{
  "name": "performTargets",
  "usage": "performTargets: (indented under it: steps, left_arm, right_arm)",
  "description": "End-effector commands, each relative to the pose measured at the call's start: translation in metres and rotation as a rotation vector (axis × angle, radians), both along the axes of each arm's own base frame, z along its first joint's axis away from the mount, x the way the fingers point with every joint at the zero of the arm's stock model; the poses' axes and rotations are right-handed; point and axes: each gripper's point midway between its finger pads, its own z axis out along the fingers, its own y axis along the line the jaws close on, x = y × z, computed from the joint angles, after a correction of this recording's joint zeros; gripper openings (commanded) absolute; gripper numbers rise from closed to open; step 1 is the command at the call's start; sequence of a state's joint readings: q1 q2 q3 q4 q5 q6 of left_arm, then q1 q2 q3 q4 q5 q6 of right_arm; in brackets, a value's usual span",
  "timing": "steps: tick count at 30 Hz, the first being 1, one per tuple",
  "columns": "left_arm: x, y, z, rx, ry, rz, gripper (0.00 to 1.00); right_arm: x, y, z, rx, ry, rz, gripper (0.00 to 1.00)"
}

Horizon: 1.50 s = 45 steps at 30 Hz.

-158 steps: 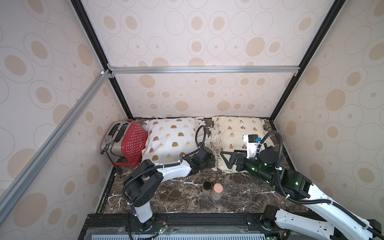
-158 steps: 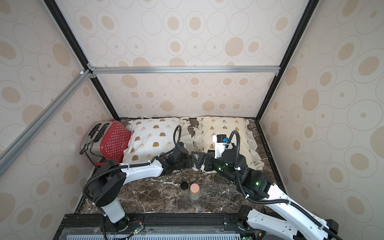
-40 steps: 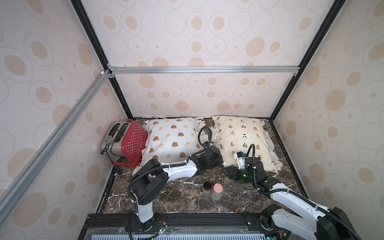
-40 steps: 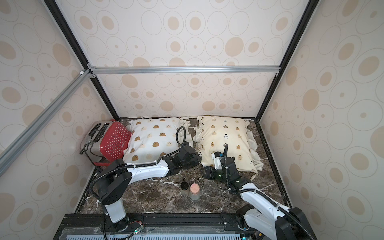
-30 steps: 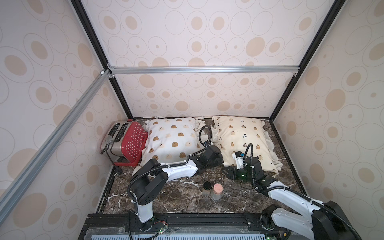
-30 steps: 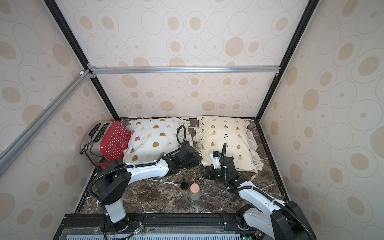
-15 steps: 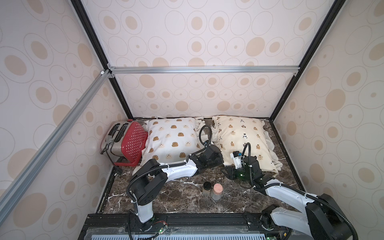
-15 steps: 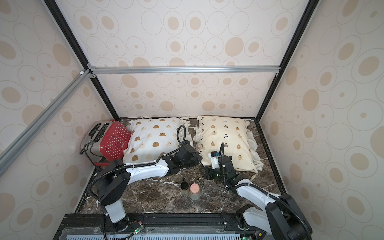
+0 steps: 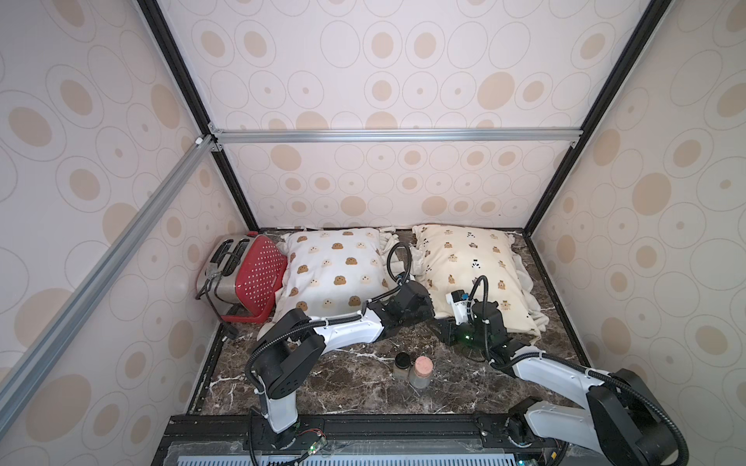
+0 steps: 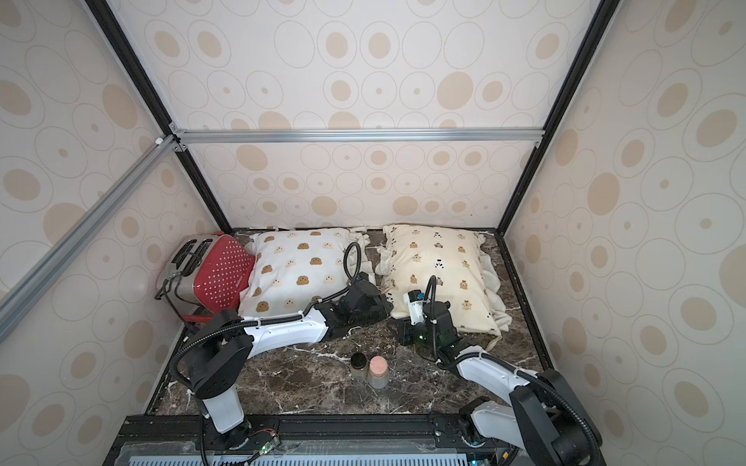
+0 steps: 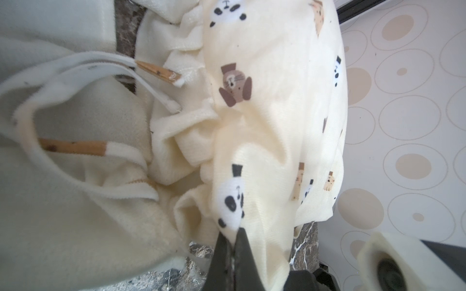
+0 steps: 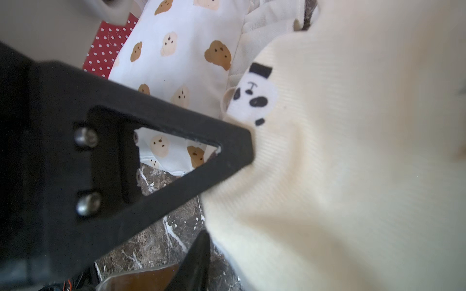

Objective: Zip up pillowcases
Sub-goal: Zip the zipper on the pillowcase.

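Note:
Two pillowcases lie side by side at the back: a white one with bear faces (image 9: 339, 274) (image 10: 298, 274) and a cream-yellow one with small bears and pandas (image 9: 464, 262) (image 10: 440, 262). My left gripper (image 9: 428, 312) (image 10: 385, 308) (image 11: 233, 233) is shut on a fold of the cream pillowcase (image 11: 274, 121) at its front left corner, beside a panda print. My right gripper (image 9: 444, 329) (image 10: 399, 329) sits low at the same pillow's front edge. In the right wrist view both of its fingers (image 12: 198, 254) show, against the cream fabric (image 12: 340, 176).
A red dotted toaster (image 9: 246, 278) leans against the white pillow's left side. Two small jars (image 9: 420, 369) stand on the marble table (image 9: 343, 383) in front of the arms. Pale fabric with a gaping slit and tan tape ends (image 11: 158, 70) lies by the left gripper.
The right arm has come down from above the cream pillow to its front edge and edged closer to the left gripper. Its jaws have narrowed. The left arm has risen and shifted a little, and its gripper has shut.

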<state>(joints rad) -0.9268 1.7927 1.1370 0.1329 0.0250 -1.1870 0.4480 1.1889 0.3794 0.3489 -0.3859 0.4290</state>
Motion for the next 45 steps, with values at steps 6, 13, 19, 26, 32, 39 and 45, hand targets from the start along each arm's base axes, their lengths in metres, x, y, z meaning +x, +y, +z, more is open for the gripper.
performTargets:
  steps: [6, 13, 19, 26, 32, 39, 45]
  left_arm:
    - [0.003, -0.007, 0.040, -0.064, -0.056, -0.022, 0.00]
    - [0.002, -0.007, 0.039, -0.067, -0.058, -0.024, 0.00]
    - [0.003, -0.005, 0.040, -0.064, -0.062, -0.016, 0.00]
    - [0.004, -0.003, 0.043, -0.056, -0.073, -0.012, 0.00]
    - [0.005, -0.002, 0.046, -0.054, -0.080, -0.008, 0.00]
    - [0.006, 0.000, 0.047, -0.051, -0.084, 0.005, 0.00]
    - [0.006, 0.004, 0.046, -0.050, -0.079, 0.017, 0.00]
  right_arm:
    - [0.016, -0.002, 0.016, 0.007, -0.072, -0.035, 0.29]
    - [0.017, -0.003, 0.014, 0.002, -0.069, -0.039, 0.20]
    - [0.016, -0.004, 0.008, -0.003, -0.035, -0.046, 0.11]
    - [0.015, -0.010, 0.003, -0.030, 0.001, -0.082, 0.00]
    - [0.012, -0.014, 0.003, -0.035, 0.034, -0.101, 0.00]
    - [0.009, -0.021, 0.006, -0.059, 0.065, -0.132, 0.00]
    - [0.004, -0.031, 0.004, -0.104, 0.099, -0.165, 0.00]
